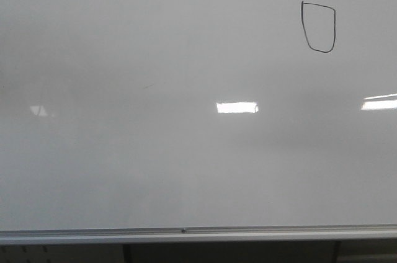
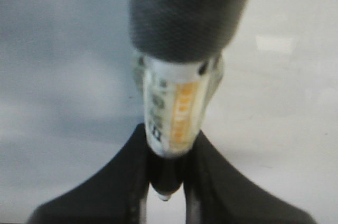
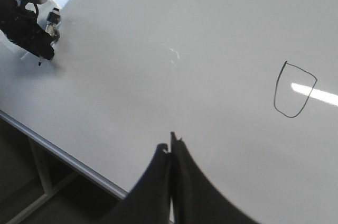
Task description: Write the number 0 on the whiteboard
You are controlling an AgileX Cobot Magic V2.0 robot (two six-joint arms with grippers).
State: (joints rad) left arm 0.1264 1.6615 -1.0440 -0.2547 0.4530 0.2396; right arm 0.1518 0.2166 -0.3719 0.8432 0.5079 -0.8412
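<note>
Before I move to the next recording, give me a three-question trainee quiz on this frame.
1. True or false: the number 0 on the whiteboard is a closed loop.
2. What do the left gripper fingers hold? A) an eraser B) a marker C) nothing
3. Fill in: in the right wrist view, the right gripper fingers are pressed ____ with nothing between them.

Key: 1 true; 2 B; 3 together
</note>
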